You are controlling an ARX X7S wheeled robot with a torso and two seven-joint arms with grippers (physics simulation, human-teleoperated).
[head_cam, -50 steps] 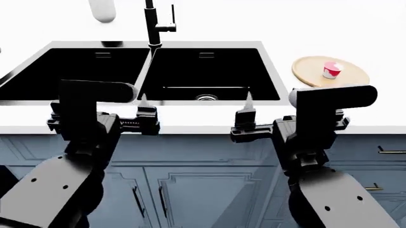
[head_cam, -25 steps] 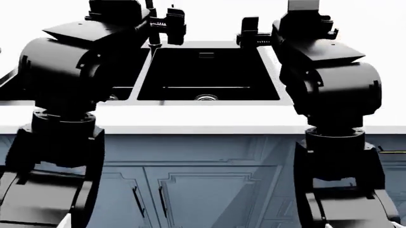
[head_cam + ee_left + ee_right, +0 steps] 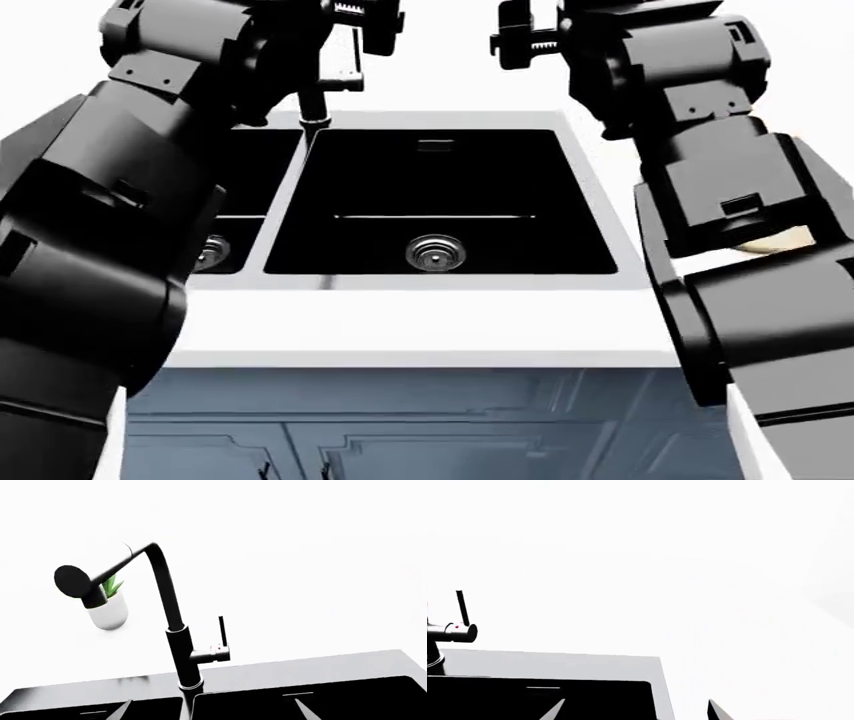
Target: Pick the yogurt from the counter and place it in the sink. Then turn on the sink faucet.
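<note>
Jaws of the left gripper [image 3: 212, 714] stand spread, both tips showing well apart in the left wrist view with nothing between them. Jaws of the right gripper [image 3: 634, 711] are likewise spread and hold nothing.

Both arms are held high over the sink [image 3: 594, 200]. From the head view, the sink faucet [image 3: 175, 630] stands at 11 o'clock of the right basin, with its side lever [image 3: 222, 629] upright. A white plant pot [image 3: 110, 614] sits behind the spout.

The yogurt appears in no current view. A tan sliver of a wooden board [image 3: 790, 238] shows at 3 o'clock of the sink, behind the right arm. The cup is probably hidden there, but this cannot be confirmed. The surface [image 3: 400, 325] in front of the sink carries nothing.

Handling, as a judgement: the yogurt should be light, thin-walled and smooth, so it can slip or crush. Take hold across the side wall at mid-height, below the top, with moderate force, keeping the cup upright.
</note>
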